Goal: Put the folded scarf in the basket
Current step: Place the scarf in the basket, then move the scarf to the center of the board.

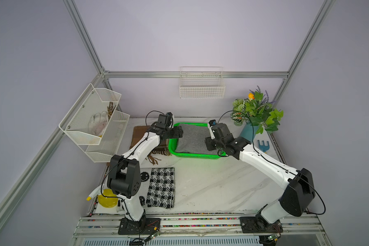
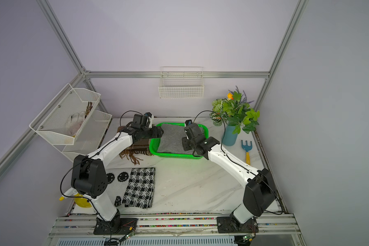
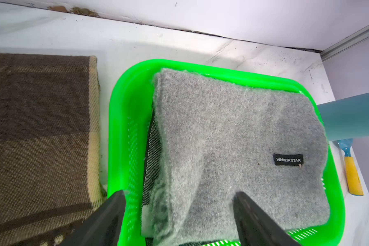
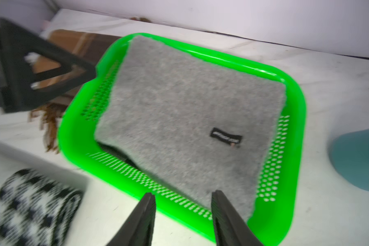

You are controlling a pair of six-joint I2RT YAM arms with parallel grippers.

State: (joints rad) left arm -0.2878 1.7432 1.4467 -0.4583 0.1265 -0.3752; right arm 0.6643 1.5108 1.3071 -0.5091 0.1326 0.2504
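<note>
Folded scarf (image 1: 193,138) in basket (image 1: 196,157) — second scarf (image 1: 137,136) left of it, vase (image 1: 248,132) right

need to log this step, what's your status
Left hand open, right hand open. Gray scarf folded in green basket, one corner on the rim. Nothing in the way.

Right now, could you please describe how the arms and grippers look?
The left arm and right arm have white shells, black joint housings and thin black cables looping alongside. The left gripper and right gripper have black, tapered fingers; the left's are triangular cut-out frames.
</note>
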